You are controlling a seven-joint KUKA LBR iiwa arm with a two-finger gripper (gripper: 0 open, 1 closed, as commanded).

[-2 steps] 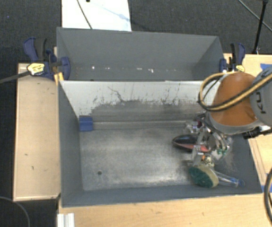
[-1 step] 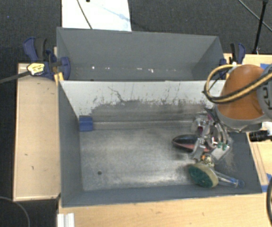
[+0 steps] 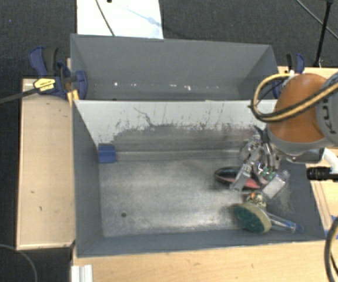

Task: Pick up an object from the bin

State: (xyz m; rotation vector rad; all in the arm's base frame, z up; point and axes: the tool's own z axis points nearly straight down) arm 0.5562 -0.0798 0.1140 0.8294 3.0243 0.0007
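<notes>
A grey metal bin [image 3: 157, 204] with sloping walls took up the scene, its floor dull and scuffed and its back wall streaked with fine vertical scratches. On the right half of the floor, about midway between the back and front walls, lay a dark oval thing [image 3: 228, 174], glossy black on top with a red-pink strip showing along its lower edge. The gripper [image 3: 255, 172] hung low just beside it on the right, its bare metal parts overlapping the thing's right end; whether it was open or closed, or had any grip on the thing, could not be told. Above the gripper sat the wrist's rounded orange cover [image 3: 298, 107]. Just in front of the gripper, close to the front wall, lay a round scrubber [image 3: 251, 218] with a dark green face, a pale tan rim and a clear handle pointing right. Well apart, against the left wall, sat a small blue block [image 3: 106, 153].
</notes>
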